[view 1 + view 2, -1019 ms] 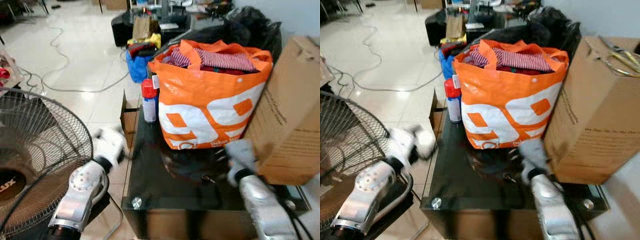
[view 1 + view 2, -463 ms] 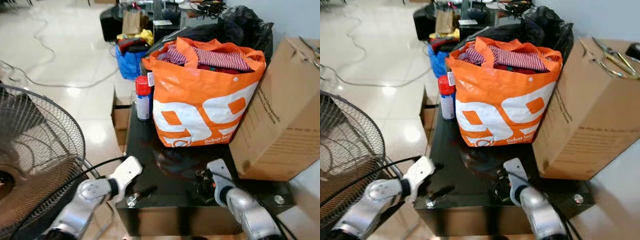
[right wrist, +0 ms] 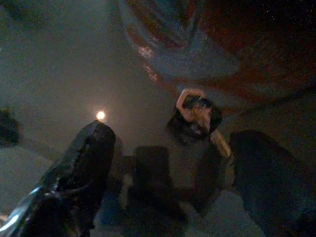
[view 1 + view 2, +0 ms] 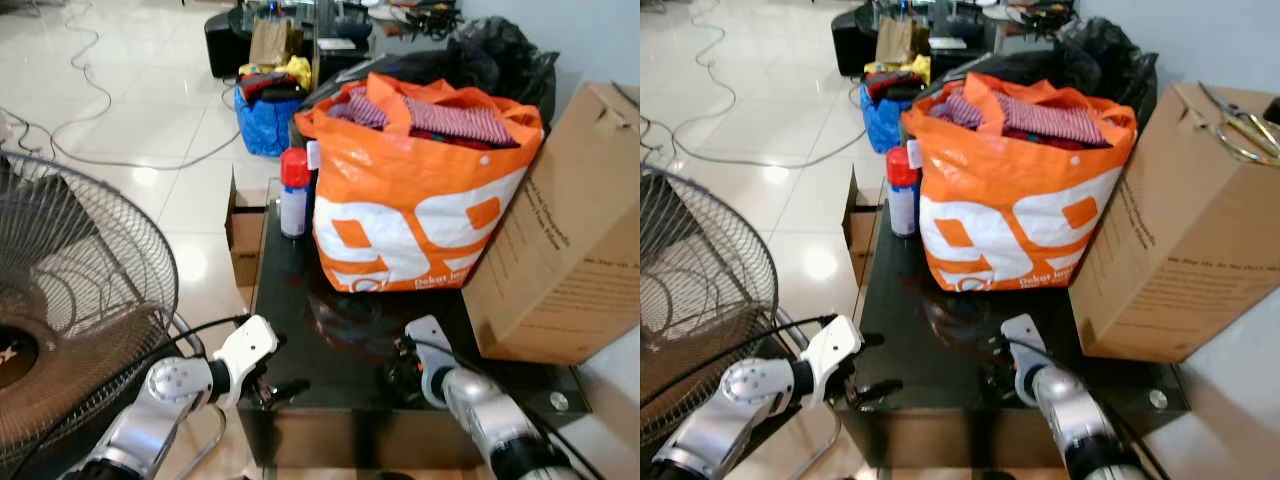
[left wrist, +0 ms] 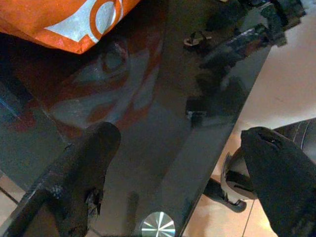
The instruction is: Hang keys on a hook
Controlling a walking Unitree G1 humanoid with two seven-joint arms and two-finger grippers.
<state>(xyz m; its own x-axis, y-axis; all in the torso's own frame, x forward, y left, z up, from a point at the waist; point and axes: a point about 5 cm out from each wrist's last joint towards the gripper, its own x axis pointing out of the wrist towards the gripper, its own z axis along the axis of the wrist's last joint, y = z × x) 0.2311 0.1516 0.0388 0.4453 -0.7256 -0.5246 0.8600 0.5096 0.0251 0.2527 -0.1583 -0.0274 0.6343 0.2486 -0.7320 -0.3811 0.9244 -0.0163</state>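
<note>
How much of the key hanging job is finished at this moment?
Done: nothing; the keys lie on the black glass table. In hand: the right gripper hovers open just before them, not gripping. The left gripper is open at the table's edge. Left: grasping, lifting, hanging.

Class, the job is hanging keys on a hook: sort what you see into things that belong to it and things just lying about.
Job: keys; right gripper, open over them.
Lying about: orange bag; spray can; box; fan; table.
</note>
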